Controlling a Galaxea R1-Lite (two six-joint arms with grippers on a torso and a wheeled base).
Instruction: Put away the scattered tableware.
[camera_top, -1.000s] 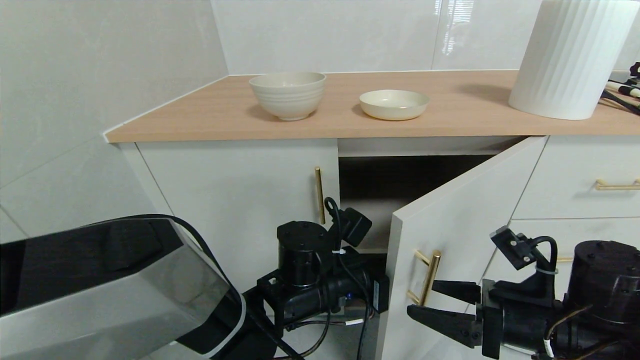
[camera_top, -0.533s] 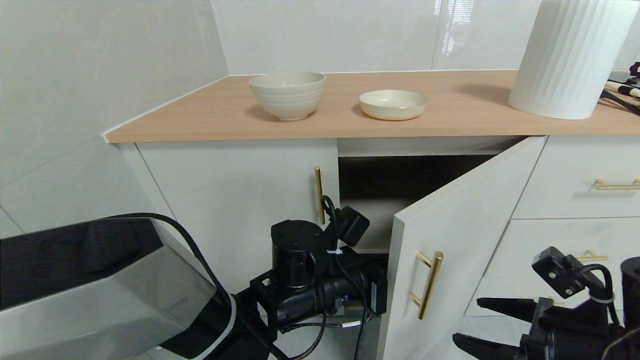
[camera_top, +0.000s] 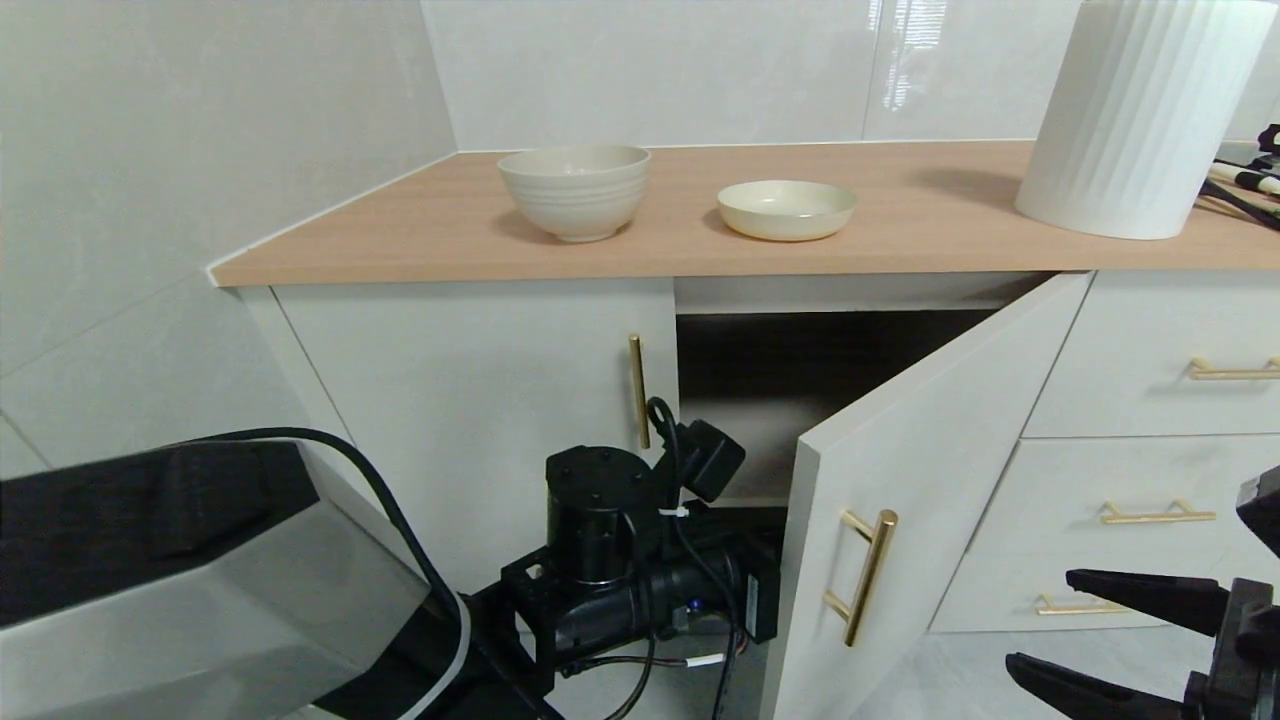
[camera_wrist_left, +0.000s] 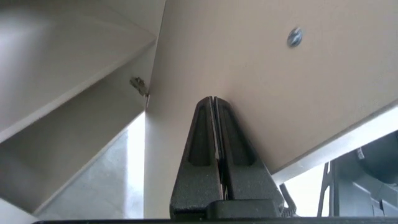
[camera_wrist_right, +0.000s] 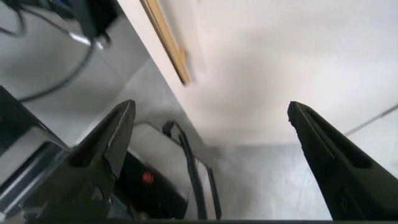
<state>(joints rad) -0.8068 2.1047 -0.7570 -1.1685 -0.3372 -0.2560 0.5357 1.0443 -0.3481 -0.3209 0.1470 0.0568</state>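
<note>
Well, the cream bowl (camera_top: 575, 190) is ribbed; right hand (camera_top: 1040, 618) spread, left hand (camera_wrist_left: 212, 104) pressed together.

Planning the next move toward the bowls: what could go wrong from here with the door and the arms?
1. The cabinet door is only partly open, and the left gripper, shut, sits at its inner face; withdrawing that arm could snag the door.
2. The right gripper, open, is low beside the door; rising toward the bowl and shallow dish on the counter, it could clip the door's edge.
</note>
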